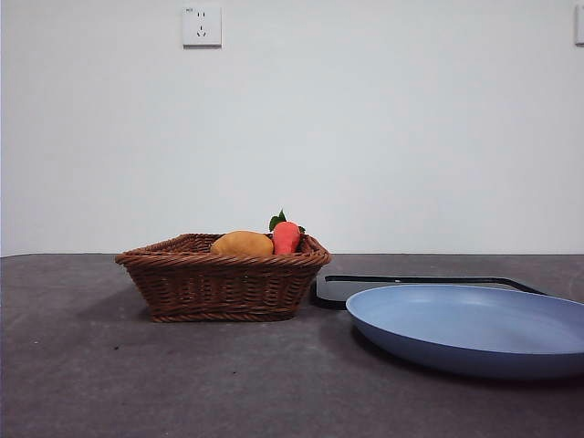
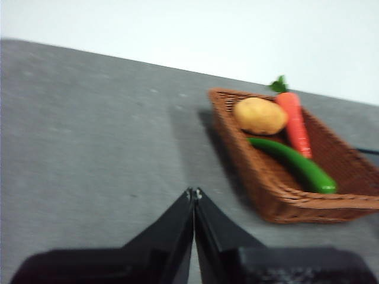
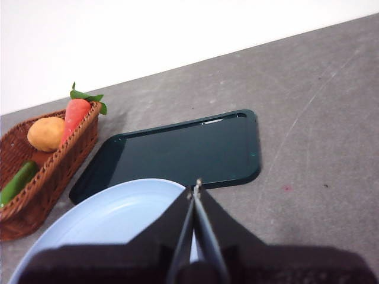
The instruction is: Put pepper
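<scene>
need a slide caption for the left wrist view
Shut left end effector above the table, beside a wicker basket holding the pepper, a carrot and a potato.

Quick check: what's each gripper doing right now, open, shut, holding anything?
Left gripper: shut, holding nothing, above bare table beside the basket.
Right gripper: shut, holding nothing, above the blue plate.

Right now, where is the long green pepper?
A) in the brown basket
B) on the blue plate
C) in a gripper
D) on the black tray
A. The left wrist view shows the pepper lying inside the basket, next to the carrot-like toy and the yellow-orange lump. The blue plate and black tray hold nothing, and both grippers are shut on nothing.
</scene>
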You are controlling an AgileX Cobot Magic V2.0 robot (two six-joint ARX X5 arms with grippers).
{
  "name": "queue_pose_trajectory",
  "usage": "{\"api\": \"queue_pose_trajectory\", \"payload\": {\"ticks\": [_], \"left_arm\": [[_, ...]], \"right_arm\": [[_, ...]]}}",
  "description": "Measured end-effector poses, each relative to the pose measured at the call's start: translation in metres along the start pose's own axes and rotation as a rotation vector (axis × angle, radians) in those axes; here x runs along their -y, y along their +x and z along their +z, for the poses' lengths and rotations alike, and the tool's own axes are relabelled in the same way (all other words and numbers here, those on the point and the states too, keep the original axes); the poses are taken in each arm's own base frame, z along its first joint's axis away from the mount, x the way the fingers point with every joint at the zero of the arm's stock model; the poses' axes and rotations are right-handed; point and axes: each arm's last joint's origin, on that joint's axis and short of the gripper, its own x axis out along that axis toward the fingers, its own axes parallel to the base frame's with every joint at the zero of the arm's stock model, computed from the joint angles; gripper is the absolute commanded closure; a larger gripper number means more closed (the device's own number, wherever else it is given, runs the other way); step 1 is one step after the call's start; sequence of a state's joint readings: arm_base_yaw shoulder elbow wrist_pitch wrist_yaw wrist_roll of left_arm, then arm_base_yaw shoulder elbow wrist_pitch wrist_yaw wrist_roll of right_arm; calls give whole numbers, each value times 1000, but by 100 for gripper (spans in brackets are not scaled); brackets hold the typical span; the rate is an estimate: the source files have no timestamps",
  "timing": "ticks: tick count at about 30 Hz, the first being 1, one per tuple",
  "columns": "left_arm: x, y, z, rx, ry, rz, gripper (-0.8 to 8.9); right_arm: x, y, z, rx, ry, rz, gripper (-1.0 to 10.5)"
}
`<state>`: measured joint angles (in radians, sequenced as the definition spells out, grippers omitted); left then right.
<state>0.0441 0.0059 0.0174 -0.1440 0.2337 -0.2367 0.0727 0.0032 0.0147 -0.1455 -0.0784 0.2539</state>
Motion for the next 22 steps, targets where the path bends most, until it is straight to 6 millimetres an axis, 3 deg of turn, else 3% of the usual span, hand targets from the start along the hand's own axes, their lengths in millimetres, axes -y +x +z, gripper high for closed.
{"api": "queue_pose_trajectory", "payload": {"ticks": [5,10,15,22], "left_arm": [[2,0,-1,-26,-94,-75,806],[6,-2,4,-78,-188,-143,806],[17,-10,40,-51,-202,-156,806],[32,-10,90,-139,-194,-246,806]], "right_arm": [[-2,-1,2,-9,86,37,941],[-10,-9,31,45,125,70,941],[-21,-16,69,58,130,75,941],[-35,-14,115,-109,86,120,941]]}}
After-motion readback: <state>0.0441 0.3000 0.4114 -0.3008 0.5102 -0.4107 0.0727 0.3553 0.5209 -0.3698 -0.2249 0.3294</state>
